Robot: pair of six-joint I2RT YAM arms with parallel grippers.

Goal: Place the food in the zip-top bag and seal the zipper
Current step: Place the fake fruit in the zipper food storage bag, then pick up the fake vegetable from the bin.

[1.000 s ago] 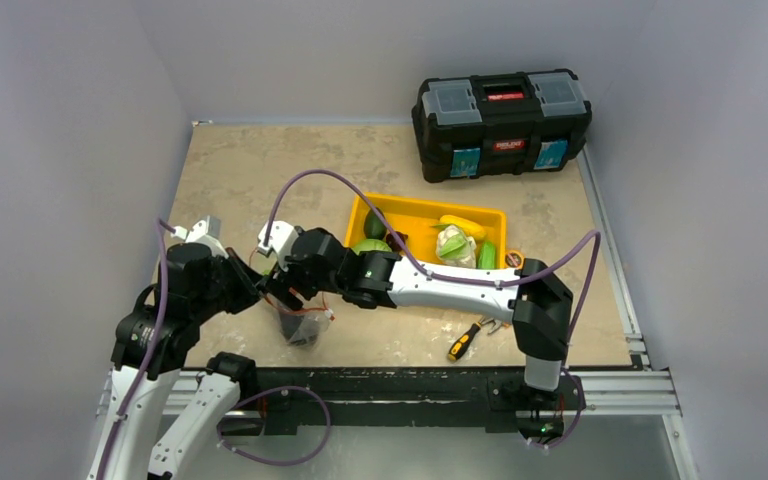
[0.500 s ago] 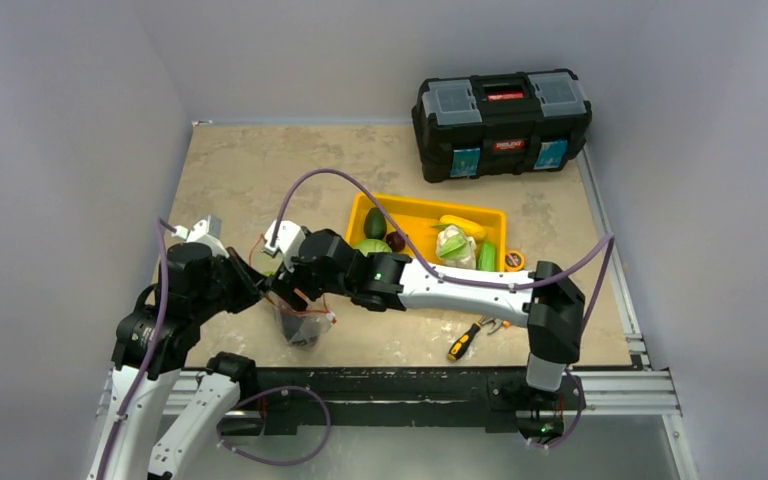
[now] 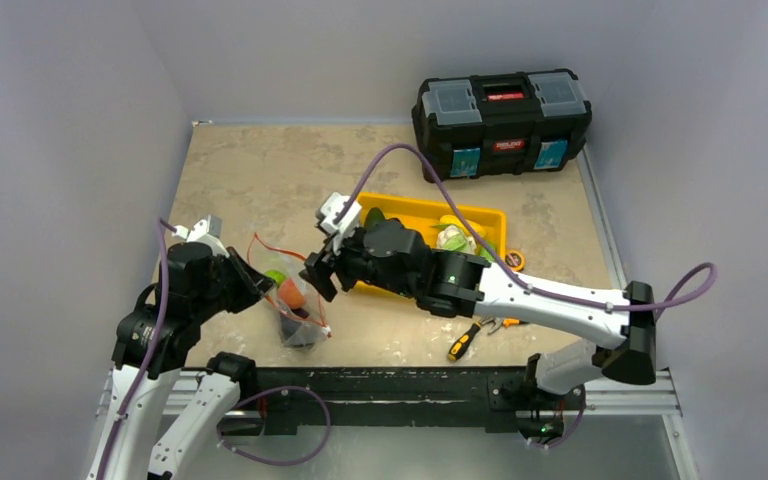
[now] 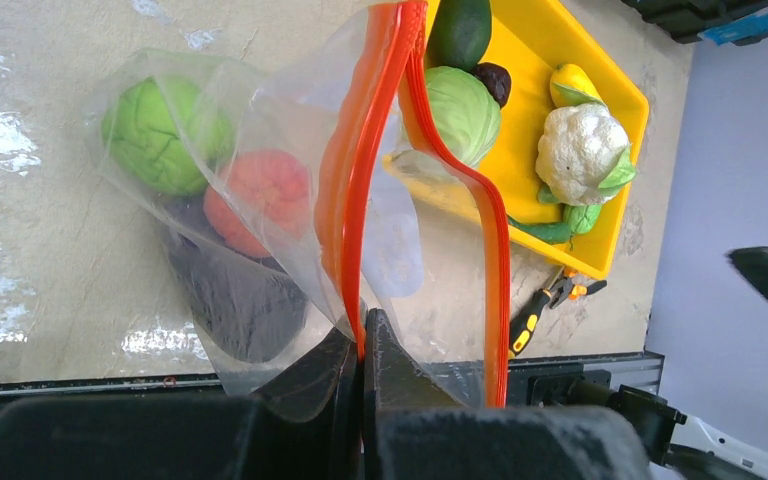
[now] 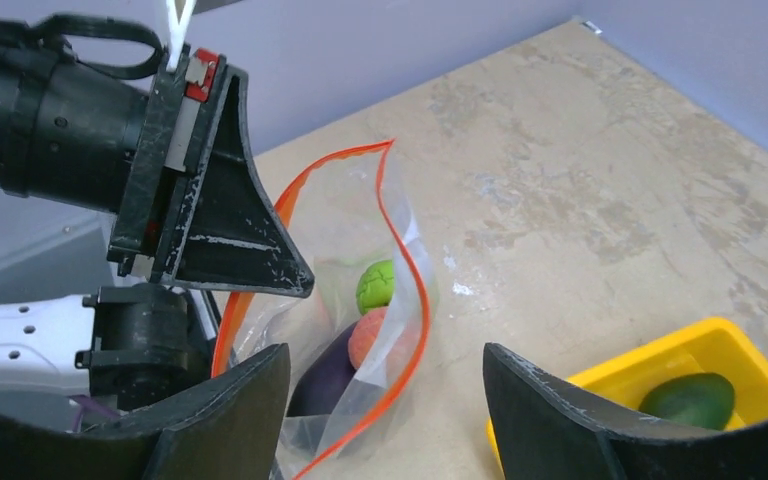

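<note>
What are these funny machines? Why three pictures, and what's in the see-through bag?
They are two robot arms bolted to a table. One picture looks down from above; the others come from cameras on each wrist. The left pincer is shut on the orange zipper of the zip-top bag. Inside are a green pepper, a red-orange piece and a purple eggplant. The right pincer is open and holds nothing. The yellow tray has more toy food, like a cauliflower. A black toolbox and a screwdriver sit nearby.
</note>
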